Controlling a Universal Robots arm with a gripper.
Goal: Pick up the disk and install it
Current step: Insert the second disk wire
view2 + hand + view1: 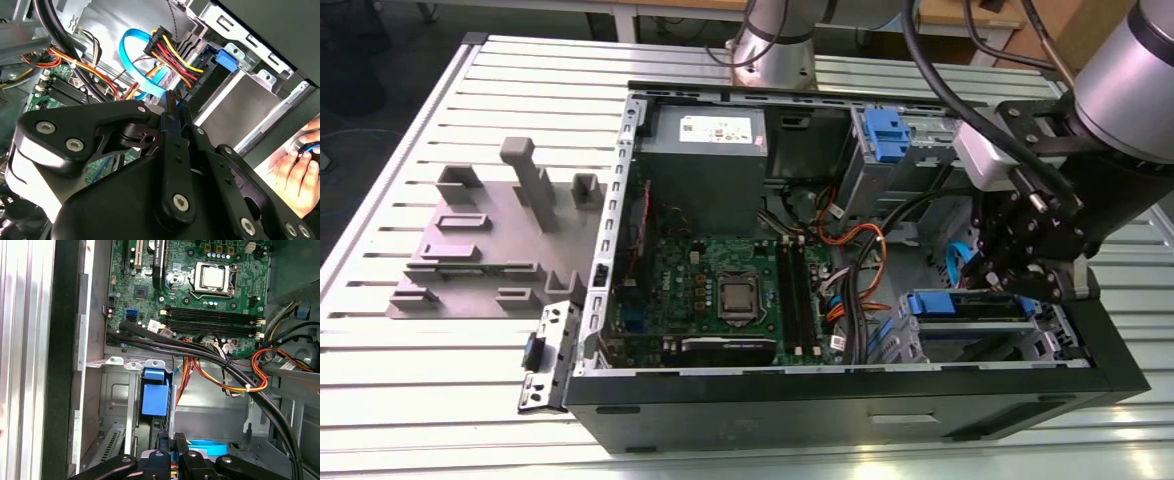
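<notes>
In the exterior view the disk (970, 305) lies in the drive cage at about 4 o'clock in the open computer case (854, 400), so I judge this the seating stage. The arm reaches down from 2 o'clock, the gripper (1007, 285) just above the disk's 3 o'clock end. In the second wrist view its fingers (171, 107) are nearly closed, most likely on something thin, beside the power cables (170, 55). In the first wrist view the gripper (172, 442) hangs over the cage; any final push would, I judge, need to run straight along the rails and clear of the wiring.
</notes>
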